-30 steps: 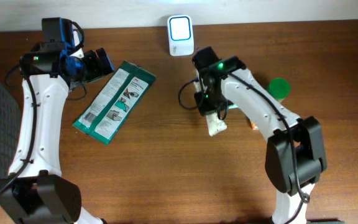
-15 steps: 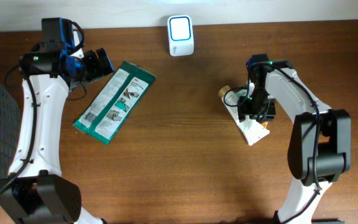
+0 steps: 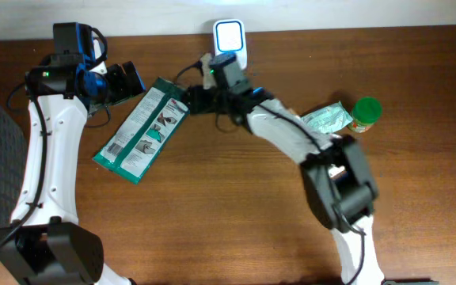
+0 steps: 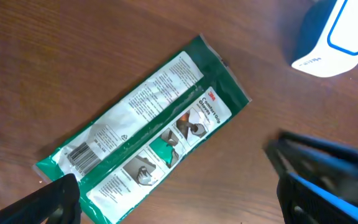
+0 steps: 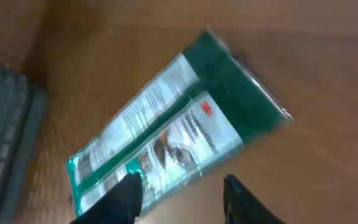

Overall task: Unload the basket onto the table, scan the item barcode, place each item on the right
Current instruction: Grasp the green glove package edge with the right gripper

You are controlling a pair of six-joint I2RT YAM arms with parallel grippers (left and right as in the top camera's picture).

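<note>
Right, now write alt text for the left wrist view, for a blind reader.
A green and white packet lies diagonally on the table, its barcode at the lower-left end. A white scanner sits top right; the left gripper is open.

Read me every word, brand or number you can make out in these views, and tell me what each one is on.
"3M", in red, on the green package.
Product name and fine print on the package's white panel: too blurred to read.
Any digits by its barcode: too small to read.
Small print on the white scanner: unreadable.
</note>
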